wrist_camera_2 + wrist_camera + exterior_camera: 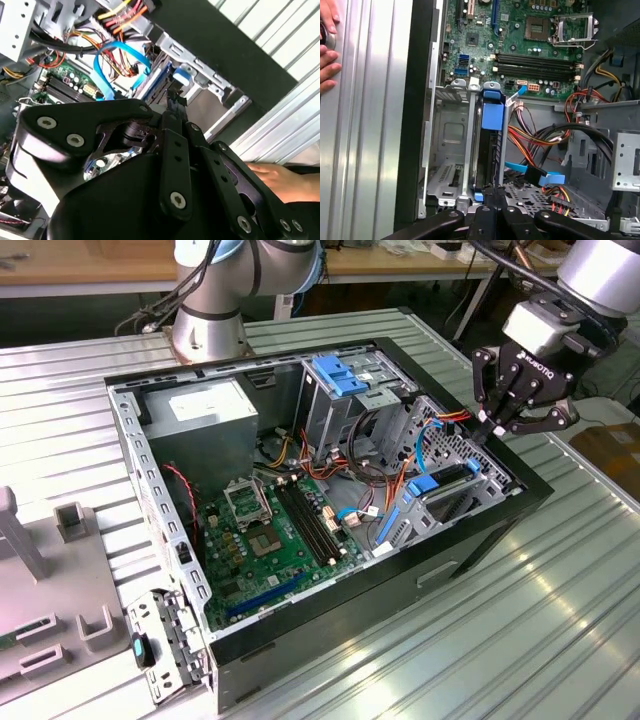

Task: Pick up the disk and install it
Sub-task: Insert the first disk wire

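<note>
The disk [447, 482] stands on edge in the metal drive bay [470, 455] at the open computer case's front end, on the exterior view's right. Its blue plastic frame [492, 118] runs along the upper edge, and it also shows as a blue strip [154, 82] in the second wrist view. My gripper [487, 430] hangs over the bay's outer end with its black fingers drawn together. The fingertips [490, 192] are above and just beyond the end of the disk, clear of it. My gripper [175, 100] points down into the bay.
The black case [400, 585] lies open on a ribbed metal table [560, 620]. Inside are the motherboard [270, 530], a grey power-supply box [205, 405], a cage with a blue handle [345, 375] and loose cables [545, 135]. A person's hand [326, 55] rests on the table beside the case.
</note>
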Tool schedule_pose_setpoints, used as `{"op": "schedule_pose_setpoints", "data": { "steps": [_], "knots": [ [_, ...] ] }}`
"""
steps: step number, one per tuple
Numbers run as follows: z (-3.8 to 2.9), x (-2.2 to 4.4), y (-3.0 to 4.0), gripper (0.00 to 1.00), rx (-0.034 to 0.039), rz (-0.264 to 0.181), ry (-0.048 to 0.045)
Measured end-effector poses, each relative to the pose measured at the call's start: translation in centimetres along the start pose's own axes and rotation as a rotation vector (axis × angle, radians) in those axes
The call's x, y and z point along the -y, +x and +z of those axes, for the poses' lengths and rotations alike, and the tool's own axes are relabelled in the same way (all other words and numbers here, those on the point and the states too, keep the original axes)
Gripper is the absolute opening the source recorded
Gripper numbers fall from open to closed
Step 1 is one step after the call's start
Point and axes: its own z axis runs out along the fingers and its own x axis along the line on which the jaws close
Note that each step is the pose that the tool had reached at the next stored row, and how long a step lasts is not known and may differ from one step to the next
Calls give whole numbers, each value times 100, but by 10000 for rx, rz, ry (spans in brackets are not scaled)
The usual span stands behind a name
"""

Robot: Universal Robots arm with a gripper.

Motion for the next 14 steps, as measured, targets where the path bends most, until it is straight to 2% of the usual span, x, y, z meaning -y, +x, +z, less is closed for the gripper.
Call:
{"op": "schedule_pose_setpoints", "data": {
  "steps": [2, 4, 5, 6, 7, 8, 11, 12, 14],
  "knots": [
    [2, 29, -42, 11, 0, -6, 0],
    [7, 93, -141, 11, 0, -48, -1],
    [9, 112, -166, 11, 0, -66, -2],
    [11, 138, -197, 24, 0, -102, -3],
    [13, 165, -224, 29, -1, -152, -5],
    [18, 178, -230, 36, -1, -271, -9],
    [31, 181, -230, 36, -12, -1001, -36],
    [46, 184, -230, 36, -21, -1538, -51],
    [52, 190, -242, 36, -41, -1643, 18]
  ]
}}
